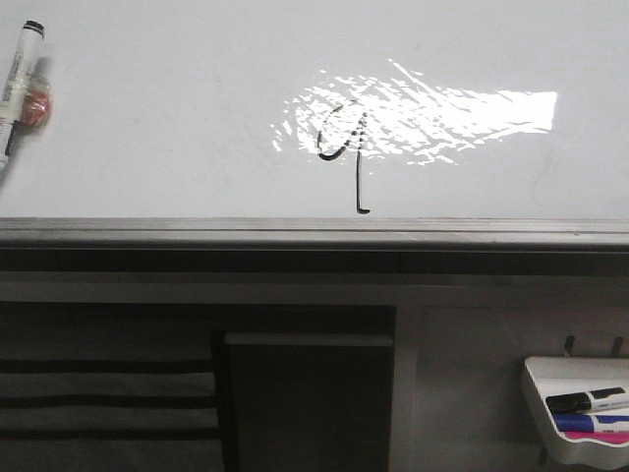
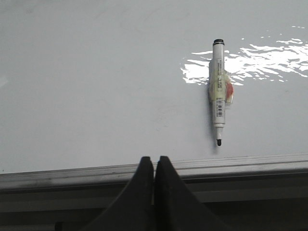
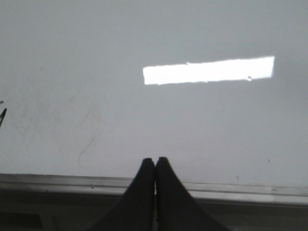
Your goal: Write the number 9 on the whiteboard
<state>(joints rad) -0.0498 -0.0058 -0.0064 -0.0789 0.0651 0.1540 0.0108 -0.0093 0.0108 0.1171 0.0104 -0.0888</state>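
Note:
The whiteboard [image 1: 177, 118] fills the upper front view, with a glare patch and a grey metal edge strip [image 1: 314, 231]. A thin black number 9 [image 1: 354, 157] stands on it with its loop over the left part of the glare, its stem ending in a small hook. A white marker [image 1: 20, 69] with a black cap sticks to the board at the far left; the left wrist view shows the marker [image 2: 218, 91] with its bare tip pointing toward the edge strip. My left gripper [image 2: 154, 160] is shut and empty in front of the strip. My right gripper [image 3: 155, 160] is shut and empty too. Neither gripper shows in the front view.
A small white marker tray [image 1: 565, 423] with black, blue and pink markers hangs at the lower right, under the board. Dark panels and a cabinet front [image 1: 305, 403] lie below the edge strip.

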